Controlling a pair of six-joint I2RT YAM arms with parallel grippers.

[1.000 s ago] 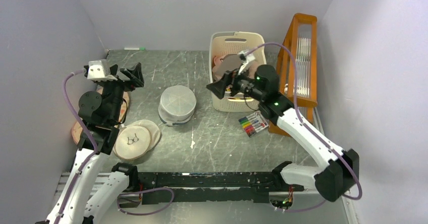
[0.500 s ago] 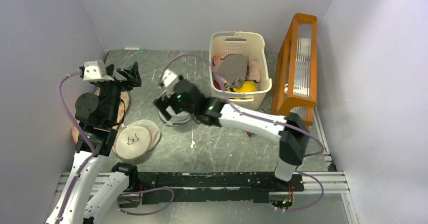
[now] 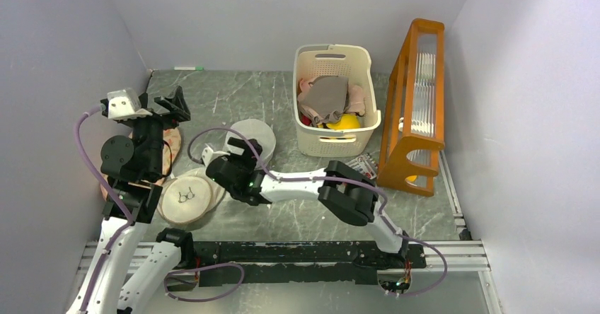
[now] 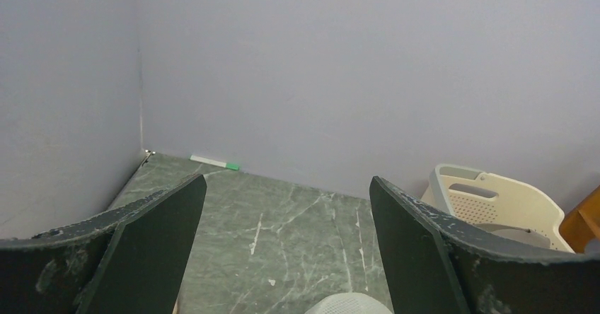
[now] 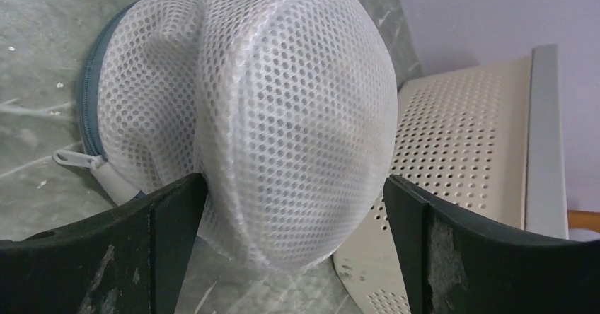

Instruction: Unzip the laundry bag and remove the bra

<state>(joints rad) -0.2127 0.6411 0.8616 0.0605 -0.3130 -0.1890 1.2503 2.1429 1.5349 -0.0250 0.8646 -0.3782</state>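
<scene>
The right arm has swung away from the basket (image 3: pixel 338 143) and now lies low across the worktop (image 3: pixel 283 91). Its gripper (image 5: pixel 293 187) is open and holds nothing, with the laundry bag (image 5: pixel 283 102) just ahead between its fingers. The bag sits mid-worktop, close beside the basket; the visible stretch of zip (image 5: pixel 88 91) is closed, and the bra cannot be made out through the mesh. The basket holds a grey-brown garment (image 3: pixel 325 96) and a yellow thing (image 3: pixel 345 123). The left gripper (image 4: pixel 286 187) hangs open and empty over the left side. Bare worktop runs from the bag to the back wall, and a wooden rack (image 3: pixel 417 95) stands along the right edge.
</scene>
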